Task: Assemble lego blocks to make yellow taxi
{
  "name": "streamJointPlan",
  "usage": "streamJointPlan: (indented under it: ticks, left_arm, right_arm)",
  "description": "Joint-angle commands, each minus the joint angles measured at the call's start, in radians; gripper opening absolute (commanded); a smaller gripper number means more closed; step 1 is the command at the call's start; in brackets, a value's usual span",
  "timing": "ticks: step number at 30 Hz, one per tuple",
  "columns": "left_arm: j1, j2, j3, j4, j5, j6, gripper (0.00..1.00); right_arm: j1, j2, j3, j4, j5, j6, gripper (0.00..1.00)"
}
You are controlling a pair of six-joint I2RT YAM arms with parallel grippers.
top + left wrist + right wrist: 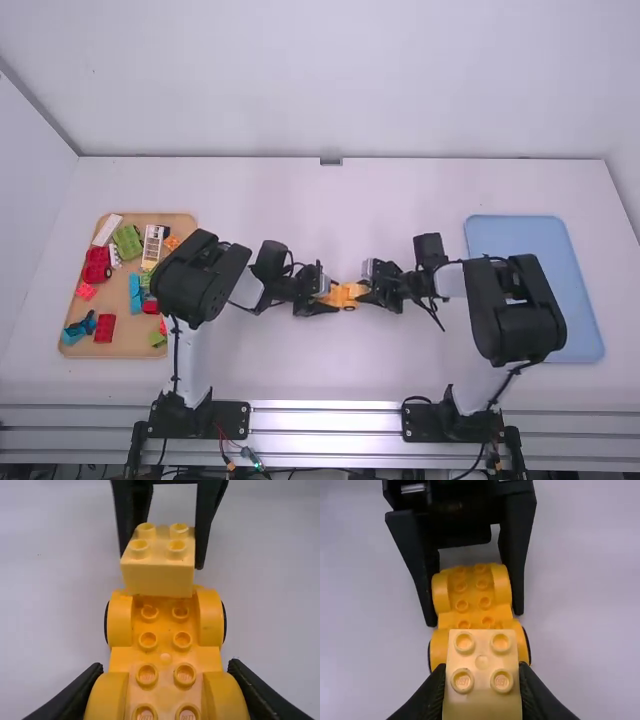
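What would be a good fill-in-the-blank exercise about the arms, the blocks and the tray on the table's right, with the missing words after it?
The right gripper holds a yellow block with ____ round studs on top. The left gripper holds the car base, and the block is at the end nearer the ____ gripper. The tray on the table's right is ____.

Missing words: four; right; blue.

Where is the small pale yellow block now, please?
In the left wrist view, the pale yellow block sits between the fingers of the right arm's pincer, at the end of the orange-yellow car base away from the left pincer.
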Motion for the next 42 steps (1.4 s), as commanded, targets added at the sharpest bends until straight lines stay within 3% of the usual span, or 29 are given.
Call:
streamJointPlan:
  ticks: [1,14,42]
  left_arm:
    - [-0.005,0.023,-0.023,-0.023,-0.038,0.028,0.27]
    - [-0.006,0.023,-0.016,-0.045,-0.038,0.022,0.28]
    - [-0.005,0.023,-0.005,-0.07,-0.052,0.002,0.27]
  right_arm:
    - [0.028,-0.016,0.022,0.0,0.002,0.0,0.1]
    - [0.113,-0.016,0.021,-0.001,0.112,-0.024,0.08]
    - [0.079,-0.016,0.019,-0.032,0.149,-0.023,0.08]
